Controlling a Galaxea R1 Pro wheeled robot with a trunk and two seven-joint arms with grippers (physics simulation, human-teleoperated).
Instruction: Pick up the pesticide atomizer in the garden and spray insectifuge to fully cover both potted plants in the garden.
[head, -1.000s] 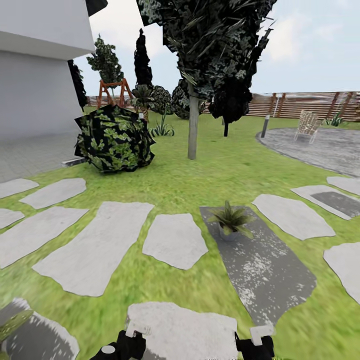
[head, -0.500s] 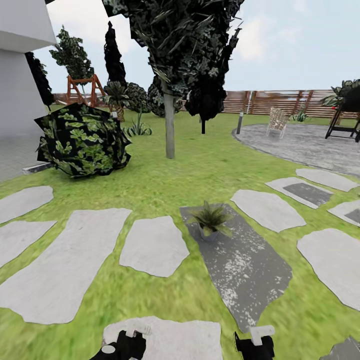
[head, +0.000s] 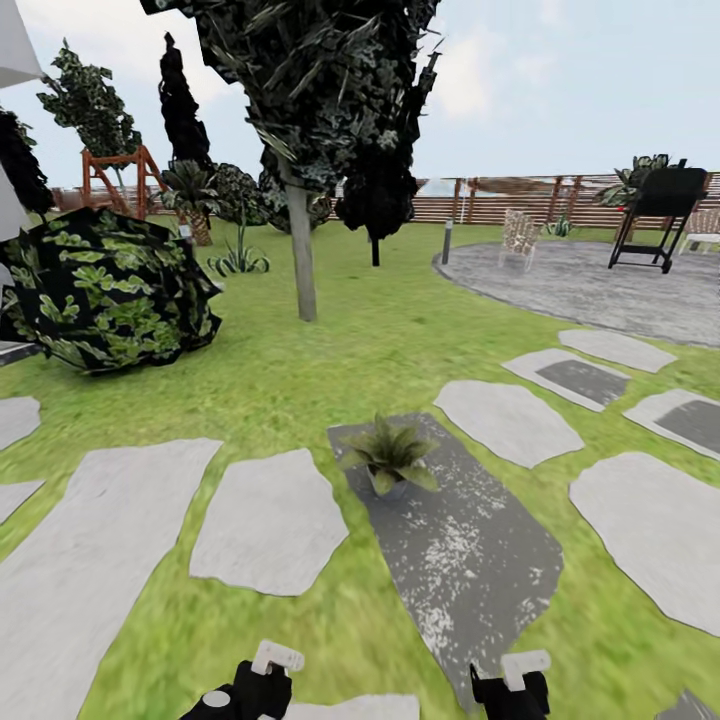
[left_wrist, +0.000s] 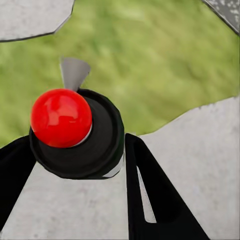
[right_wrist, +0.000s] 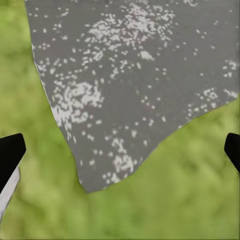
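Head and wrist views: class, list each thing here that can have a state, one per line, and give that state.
Pesticide atomizer: held between the left gripper's fingers, red top showing.
Left gripper: shut on the atomizer, above a pale slab.
Right gripper: open, holding nothing, above the dark slab's edge.
Potted plant: upright on the dark slab, ahead of the grippers.

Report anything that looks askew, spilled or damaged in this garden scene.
Nothing stands out. The potted plant stands upright on the dark stepping slab. The left gripper holds the pesticide atomizer, red top showing; the right gripper is open over slab and grass. The bush looks intact.
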